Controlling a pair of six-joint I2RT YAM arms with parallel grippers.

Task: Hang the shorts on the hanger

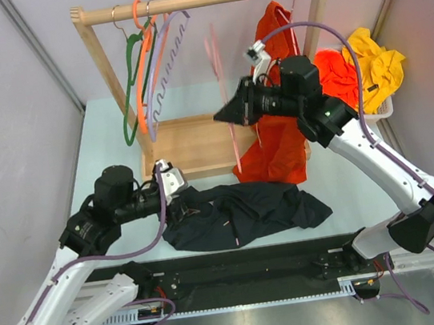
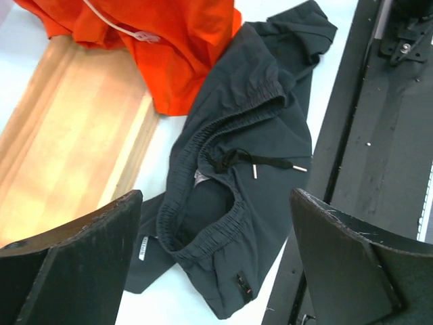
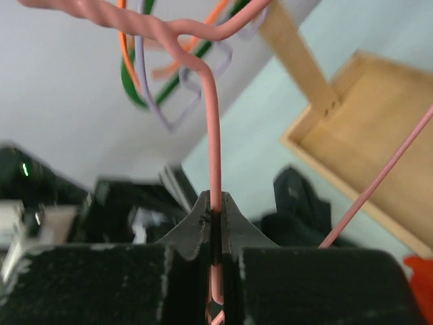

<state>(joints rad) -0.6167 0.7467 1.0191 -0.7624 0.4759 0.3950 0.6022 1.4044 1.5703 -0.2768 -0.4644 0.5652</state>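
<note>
At the near edge of the counter (image 1: 100, 138) the shorts (image 1: 248, 211) lie crumpled flat, dark fabric spread from left to right, with the elastic waistband gaping open and its drawstring (image 2: 254, 162) loose across the front (a small white label (image 2: 144, 247) shows near the left finger in the left wrist view). The left pincer (image 1: 177, 192) hovers well above the shorts' left end with its fingers (image 2: 74, 257) spread wide; the waistband lies below them, and nothing is gripped. The tips do not touch the cloth.

Just beyond, the hem of the bright orange shorts (image 1: 282, 137) reaches down onto the counter and meets the far edge of the dark pair.

Higher up, the right pincer (image 1: 222, 115) is clamped on the hanger (image 1: 224, 81), its fingers pinched on the thin pink rod (image 3: 214, 135) just below the twisted neck. The hanger hangs in the air in front of the wooden rack (image 1: 202, 0), blurred in the top view, between the hangers on the left of the rail and the orange shorts on the right.

On the rail hang a green hanger (image 1: 129, 102), an orange hanger (image 1: 141, 60) and a lilac wavy hanger (image 1: 170, 56). At the far right lies a yellow garment (image 1: 376, 59).
</note>
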